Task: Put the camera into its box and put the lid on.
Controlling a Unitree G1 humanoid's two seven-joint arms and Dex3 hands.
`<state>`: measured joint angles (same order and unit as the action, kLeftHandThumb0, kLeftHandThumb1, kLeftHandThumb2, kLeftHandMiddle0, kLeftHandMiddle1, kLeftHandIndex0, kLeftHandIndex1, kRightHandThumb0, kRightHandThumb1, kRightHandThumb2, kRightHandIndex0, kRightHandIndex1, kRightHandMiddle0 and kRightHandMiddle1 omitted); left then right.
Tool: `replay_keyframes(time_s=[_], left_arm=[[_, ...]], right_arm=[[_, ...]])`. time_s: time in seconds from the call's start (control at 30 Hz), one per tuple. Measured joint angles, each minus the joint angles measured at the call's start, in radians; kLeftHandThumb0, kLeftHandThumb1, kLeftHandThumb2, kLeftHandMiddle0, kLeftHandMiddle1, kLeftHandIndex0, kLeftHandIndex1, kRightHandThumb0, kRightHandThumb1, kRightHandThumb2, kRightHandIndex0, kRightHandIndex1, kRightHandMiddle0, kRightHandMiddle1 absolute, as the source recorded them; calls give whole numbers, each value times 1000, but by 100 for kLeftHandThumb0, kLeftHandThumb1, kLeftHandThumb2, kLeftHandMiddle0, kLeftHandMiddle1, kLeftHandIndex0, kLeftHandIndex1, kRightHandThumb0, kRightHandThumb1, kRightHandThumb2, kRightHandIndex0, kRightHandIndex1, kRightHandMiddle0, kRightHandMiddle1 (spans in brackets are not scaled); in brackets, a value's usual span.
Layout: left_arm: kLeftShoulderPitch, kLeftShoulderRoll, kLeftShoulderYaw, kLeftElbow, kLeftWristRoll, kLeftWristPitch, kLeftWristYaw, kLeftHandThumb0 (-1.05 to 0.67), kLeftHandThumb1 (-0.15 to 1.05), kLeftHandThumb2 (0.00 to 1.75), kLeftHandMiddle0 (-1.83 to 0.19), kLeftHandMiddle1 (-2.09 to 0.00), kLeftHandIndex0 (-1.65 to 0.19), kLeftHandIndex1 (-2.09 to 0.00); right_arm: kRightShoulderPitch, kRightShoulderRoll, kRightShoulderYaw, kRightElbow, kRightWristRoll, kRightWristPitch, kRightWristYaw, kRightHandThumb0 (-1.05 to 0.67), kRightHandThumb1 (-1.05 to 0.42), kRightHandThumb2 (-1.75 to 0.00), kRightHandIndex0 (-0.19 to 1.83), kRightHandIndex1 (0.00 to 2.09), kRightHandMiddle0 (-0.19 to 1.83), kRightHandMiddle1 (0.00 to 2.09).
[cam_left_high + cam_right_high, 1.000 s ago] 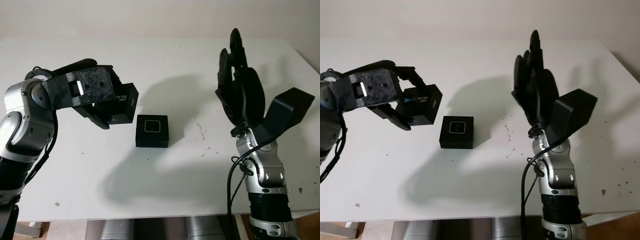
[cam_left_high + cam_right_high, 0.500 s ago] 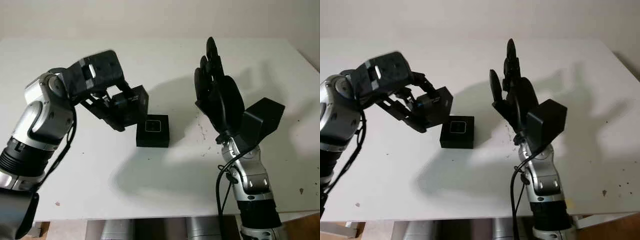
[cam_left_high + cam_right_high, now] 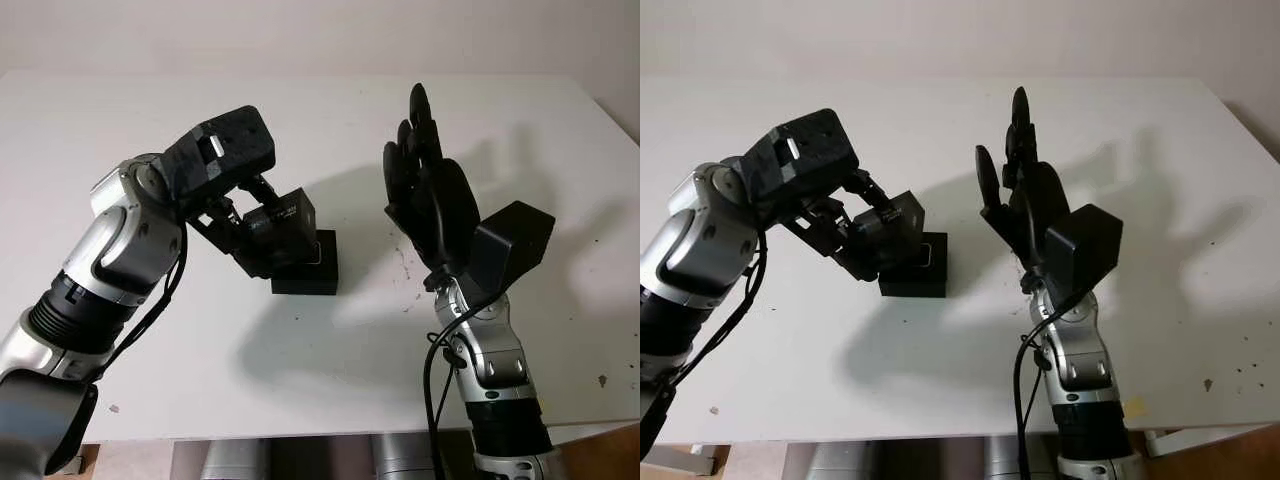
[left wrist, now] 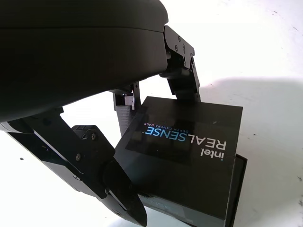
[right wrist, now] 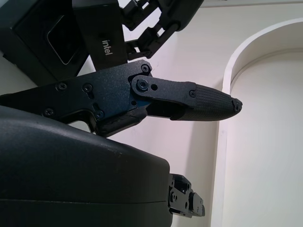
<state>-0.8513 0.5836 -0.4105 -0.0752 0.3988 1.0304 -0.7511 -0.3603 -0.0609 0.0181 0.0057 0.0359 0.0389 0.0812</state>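
A white table (image 3: 300, 400) is carrying a black box (image 3: 310, 272) at its middle. The left hand (image 3: 235, 225) is gripping the black lid (image 3: 280, 232), printed "intel REALSENSE", tilted just above the box's left part, overlapping it. To the right, the right hand (image 3: 432, 195) is hovering upright above the table, open and holding nothing.

Printed matter legible on the black lid (image 4: 182, 151), held in the left hand (image 3: 235, 215) above the box (image 3: 310, 272) on the white worktop (image 3: 300, 370): the brand name "intel REALSENSE" in large light lettering, with a smaller line beneath it reading "DEPTH CAMERA D405". In the right wrist view, the word "intel" appears again on the lid. No other text, number or sign is readable.
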Motion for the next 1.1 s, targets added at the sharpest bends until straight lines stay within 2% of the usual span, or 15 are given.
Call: replay_keyframes(time_s=[0.17, 0.37, 0.7, 0.9, 1.0, 1.1], left_arm=[[-7, 9, -36, -18, 19, -5, 8, -12, 96, 5, -42, -144, -33, -141], [18, 8, -20, -34, -3, -66, 35, -12, 95, 5, -47, -150, -34, -145], [33, 0, -31, -45, 12, -98, 61, -16, 96, 5, -37, -139, -30, -135], [14, -30, -34, -36, -4, -36, 54, -12, 96, 5, -35, -140, -32, -141], [13, -50, -33, -32, -16, -3, 62, -9, 97, 6, -34, -132, -29, -146], [10, -58, -35, -22, -20, 21, 73, -12, 97, 5, -38, -134, -28, -147]], right_arm=[[0, 3, -2, 7, -9, -24, -17, -78, -105, -54, -19, 0, -19, 1], [0, 0, 0, 9, -21, -28, -2, -80, -105, -53, -19, 0, -19, 1], [2, 0, 0, -14, -19, -19, 7, -79, -105, -51, -19, 0, -17, 4], [7, 1, 2, -33, -22, -16, 7, -79, -105, -50, -19, 0, -18, 4], [8, 1, 6, -47, -24, -10, 5, -80, -105, -50, -19, 0, -18, 4], [10, 1, 9, -48, -28, -9, 3, -78, -105, -51, -19, 0, -18, 4]])
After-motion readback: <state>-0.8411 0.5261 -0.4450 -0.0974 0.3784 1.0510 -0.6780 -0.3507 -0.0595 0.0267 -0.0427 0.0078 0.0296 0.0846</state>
